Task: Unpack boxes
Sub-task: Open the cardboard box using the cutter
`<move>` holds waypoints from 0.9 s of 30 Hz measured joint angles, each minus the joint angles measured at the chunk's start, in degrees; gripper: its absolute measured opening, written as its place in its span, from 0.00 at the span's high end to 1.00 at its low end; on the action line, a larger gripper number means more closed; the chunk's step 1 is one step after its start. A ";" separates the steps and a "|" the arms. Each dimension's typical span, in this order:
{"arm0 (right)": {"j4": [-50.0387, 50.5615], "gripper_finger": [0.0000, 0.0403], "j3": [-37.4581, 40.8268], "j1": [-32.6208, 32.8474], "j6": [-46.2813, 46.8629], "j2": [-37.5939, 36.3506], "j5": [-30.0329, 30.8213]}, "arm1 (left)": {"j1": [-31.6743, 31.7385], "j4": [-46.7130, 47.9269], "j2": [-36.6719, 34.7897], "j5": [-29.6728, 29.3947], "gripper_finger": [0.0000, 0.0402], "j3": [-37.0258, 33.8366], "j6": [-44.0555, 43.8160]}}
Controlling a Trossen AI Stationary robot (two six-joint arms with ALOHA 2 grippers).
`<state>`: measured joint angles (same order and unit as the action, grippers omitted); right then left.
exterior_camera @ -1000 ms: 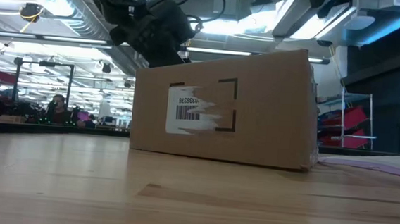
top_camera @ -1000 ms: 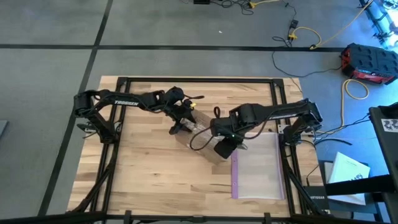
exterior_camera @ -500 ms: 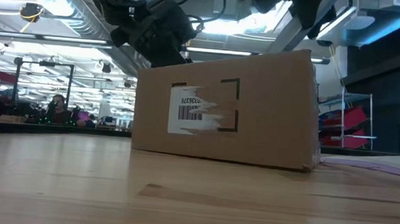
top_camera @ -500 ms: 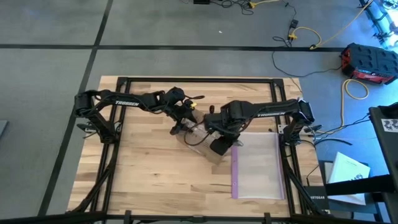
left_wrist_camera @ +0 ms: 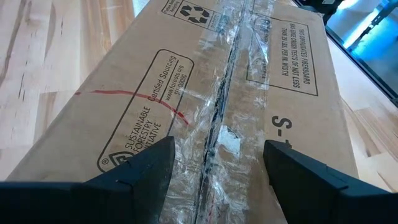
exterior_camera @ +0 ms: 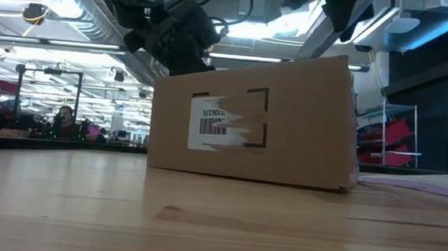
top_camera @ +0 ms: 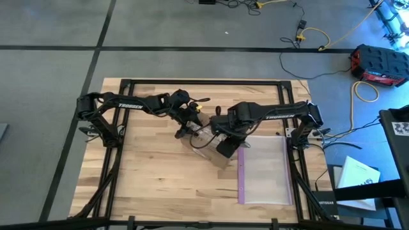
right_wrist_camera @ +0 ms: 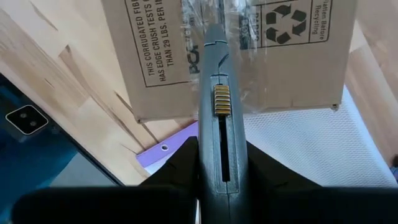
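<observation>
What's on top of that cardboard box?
Clear tape runs along the closed centre seam of the box. The grey knife tool, held by the right gripper, lies over that tape; the left gripper hovers open above. The contents stay hidden.

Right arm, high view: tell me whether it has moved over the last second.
Yes. The right gripper has shifted toward the left arm's side, away from the clear bag, and now sits further over the box.

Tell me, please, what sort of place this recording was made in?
Probably a large lab or workshop hall: bare ceiling ducts and strip lights overhead, workstations with a seated person beyond the table, and loose cables over grey floor.
</observation>
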<state>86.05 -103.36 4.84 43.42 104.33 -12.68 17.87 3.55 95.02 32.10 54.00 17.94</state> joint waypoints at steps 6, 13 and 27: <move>-0.49 0.85 0.09 0.00 -0.02 0.00 0.08 | 0.00 -0.02 0.00 0.00 0.41 0.02 -0.18; -0.12 0.85 0.09 0.48 -1.69 0.50 1.12 | 0.00 -0.09 0.00 0.01 0.41 -0.01 -0.14; 0.80 0.85 0.18 0.28 -1.84 0.71 0.82 | 0.00 -0.11 0.00 0.02 0.41 -0.01 -0.03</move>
<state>86.84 -103.18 5.12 41.58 105.04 -11.86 17.87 3.44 95.02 32.12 54.00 17.91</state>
